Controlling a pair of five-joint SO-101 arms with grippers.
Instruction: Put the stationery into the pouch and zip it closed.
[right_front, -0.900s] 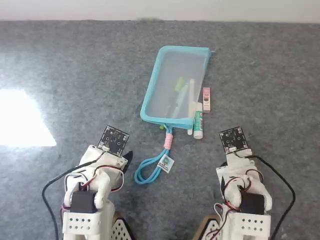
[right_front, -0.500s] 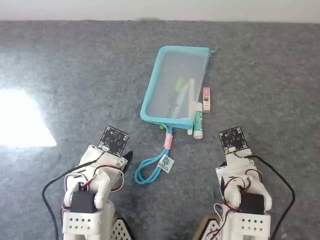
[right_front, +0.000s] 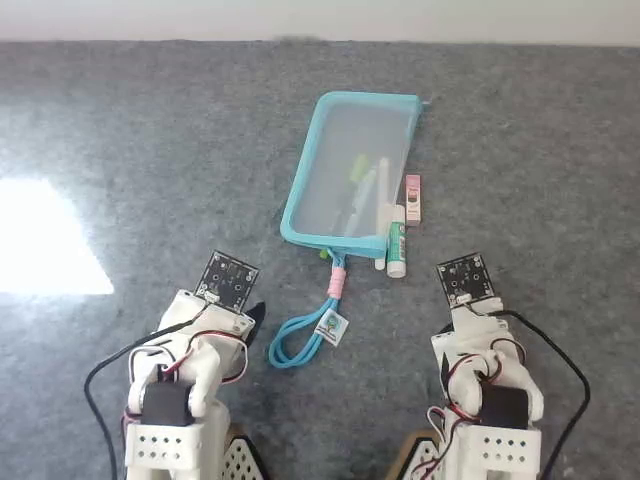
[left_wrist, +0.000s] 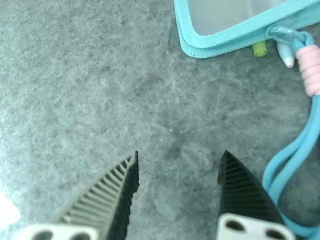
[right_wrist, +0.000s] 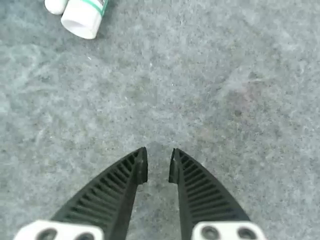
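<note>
The teal pouch (right_front: 350, 170) lies flat at mid-table with pens and a green marker showing through its clear side. A white and green glue stick (right_front: 397, 249) and a small pink item (right_front: 412, 198) lie against its right edge. My left gripper (left_wrist: 178, 160) hovers open over bare mat, short of the pouch corner (left_wrist: 225, 37) and beside the blue strap (left_wrist: 295, 150). My right gripper (right_wrist: 158, 155) has its jaws nearly together, holding nothing, with the glue stick (right_wrist: 81, 15) farther ahead. In the high view the left arm (right_front: 205, 340) and right arm (right_front: 478, 340) sit near the front edge.
A blue strap loop (right_front: 298, 338) with a pink band (right_front: 338, 280) and a small tag (right_front: 331, 326) trails from the pouch toward the left arm. A bright patch of light (right_front: 40, 240) lies on the grey mat at the left. A pale wall runs along the back.
</note>
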